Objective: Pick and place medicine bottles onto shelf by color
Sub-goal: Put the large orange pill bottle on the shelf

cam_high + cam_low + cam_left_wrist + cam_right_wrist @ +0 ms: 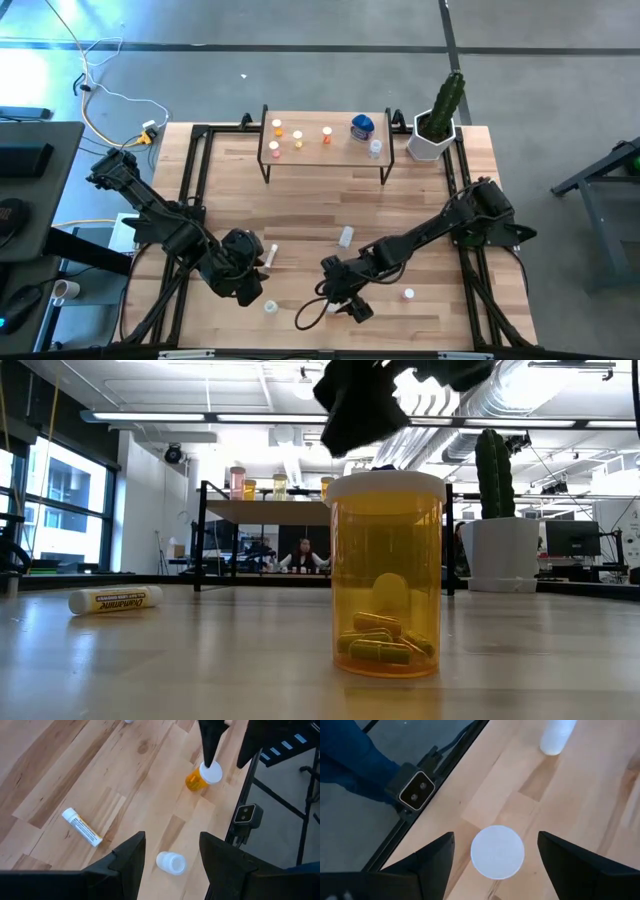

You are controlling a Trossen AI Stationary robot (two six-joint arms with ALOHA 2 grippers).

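An orange pill bottle [386, 573] with a white cap stands upright near the front edge of the table [300, 200]. The low view alone shows what is in it: a few yellow-green capsules lying on the bottom. The right gripper [495, 851] hangs directly above it with its fingers spread wide on either side of the cap, apart from it and holding nothing; seen from that wrist, the cap is a plain white disc between the two dark fingers.

Just to the left, a small white bottle [171, 862] stands upright close to the front edge, in line with the left gripper [172, 851], whose fingers are parted about halfway and hold nothing. A white tube [82, 827] with printed lettering lies flat nearby. On the right side of the table is a white-capped pink vial [408, 295], and nearer the middle lies a small clear bottle [346, 236].

At the back stands the shelf [325, 150]. The high view shows several orange and white bottles on its left part and the round blue bottle [362, 126] with a clear vial on its right. A cactus in a white pot [437, 122] stands beside it.
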